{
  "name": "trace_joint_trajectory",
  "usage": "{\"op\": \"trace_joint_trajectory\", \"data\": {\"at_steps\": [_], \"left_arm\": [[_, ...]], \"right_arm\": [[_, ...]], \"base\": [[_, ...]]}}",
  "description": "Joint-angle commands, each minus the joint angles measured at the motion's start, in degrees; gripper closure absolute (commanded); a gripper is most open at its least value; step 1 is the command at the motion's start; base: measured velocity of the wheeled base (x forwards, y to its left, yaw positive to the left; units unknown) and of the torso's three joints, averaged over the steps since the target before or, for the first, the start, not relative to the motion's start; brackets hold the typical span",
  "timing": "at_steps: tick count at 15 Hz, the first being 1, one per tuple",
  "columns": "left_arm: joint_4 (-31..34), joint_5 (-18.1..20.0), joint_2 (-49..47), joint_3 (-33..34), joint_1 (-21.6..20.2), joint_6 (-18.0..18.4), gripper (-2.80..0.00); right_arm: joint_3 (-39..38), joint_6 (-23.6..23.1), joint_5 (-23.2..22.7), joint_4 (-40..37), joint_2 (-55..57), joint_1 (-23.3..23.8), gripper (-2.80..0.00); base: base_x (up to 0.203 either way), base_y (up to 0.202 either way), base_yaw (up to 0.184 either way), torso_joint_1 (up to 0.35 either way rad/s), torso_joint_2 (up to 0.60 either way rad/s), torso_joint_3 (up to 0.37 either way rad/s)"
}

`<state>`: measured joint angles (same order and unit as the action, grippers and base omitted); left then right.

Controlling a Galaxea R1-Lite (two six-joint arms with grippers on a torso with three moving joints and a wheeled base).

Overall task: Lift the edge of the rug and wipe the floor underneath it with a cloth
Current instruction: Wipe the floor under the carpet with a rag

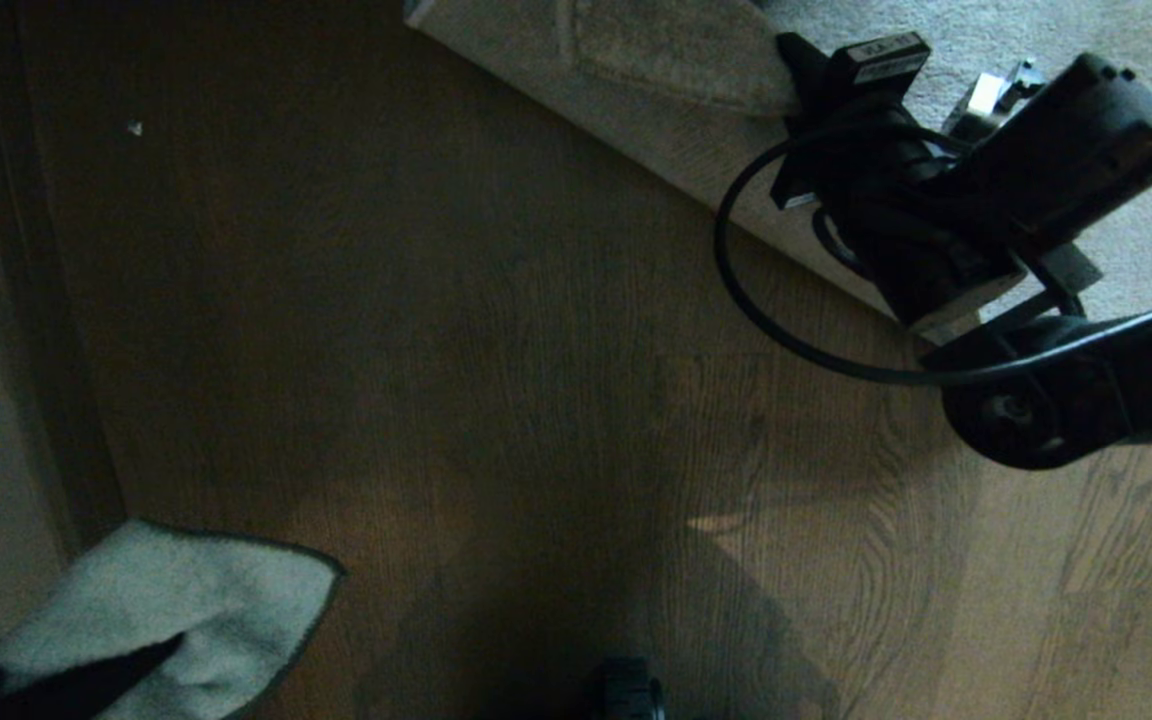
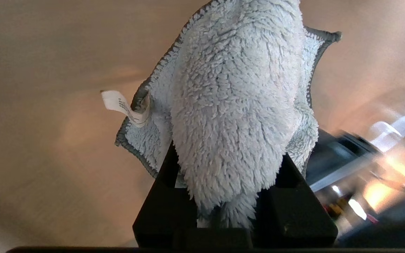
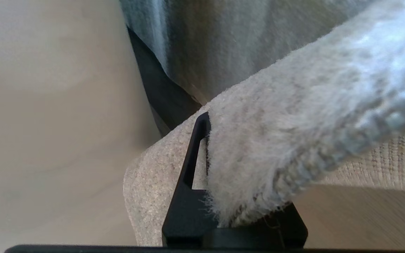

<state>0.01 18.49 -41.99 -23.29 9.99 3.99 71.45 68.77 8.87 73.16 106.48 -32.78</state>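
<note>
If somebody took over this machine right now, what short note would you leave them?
Left hand: shut on the cloth, low at the robot's left, over bare floor.
Right hand: shut on the rug edge, folded back on the rug at the far right.
Done: cloth picked up, rug edge gripped and raised.
Left: bring the cloth across to the boards beside the lifted edge, wipe there, then lay the rug flat.
</note>
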Motion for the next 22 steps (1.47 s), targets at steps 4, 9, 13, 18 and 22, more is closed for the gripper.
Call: {"op": "trace_joint_trajectory", "data": {"at_steps": [4,9,13,18,22], "left_arm": [[-11.15,0.07,-23.19,-3.74,12.73,-0.19,0.0],[-23.42,-0.14,-40.19,-9.0,21.72,-3.29,0.0],[-37.5,-2.45,-52.43,-11.67,25.31,-4.8,0.0],[-49.3,-8.99,-64.72,-19.04,30.52,-11.59,0.0],[-55.47,-11.68,-73.52,-28.85,32.72,-12.94,0.0]], "right_arm": [[2.84,0.32,0.24,-0.91,1.54,0.09,0.0],[4.48,0.23,0.27,-0.92,2.95,0.26,0.0],[5.83,-1.27,0.27,-0.85,4.08,0.24,0.0],[5.8,-2.5,0.71,-0.56,4.7,0.26,0.0],[5.8,-2.59,1.4,-0.47,4.87,0.44,0.0]], "base": [[0.0,0.0,0.0,0.0,0.0,0.0],[0.0,0.0,0.0,0.0,0.0,0.0],[0.0,0.0,0.0,0.0,0.0,0.0],[0.0,0.0,0.0,0.0,0.0,0.0],[0.0,0.0,0.0,0.0,0.0,0.0]]}}
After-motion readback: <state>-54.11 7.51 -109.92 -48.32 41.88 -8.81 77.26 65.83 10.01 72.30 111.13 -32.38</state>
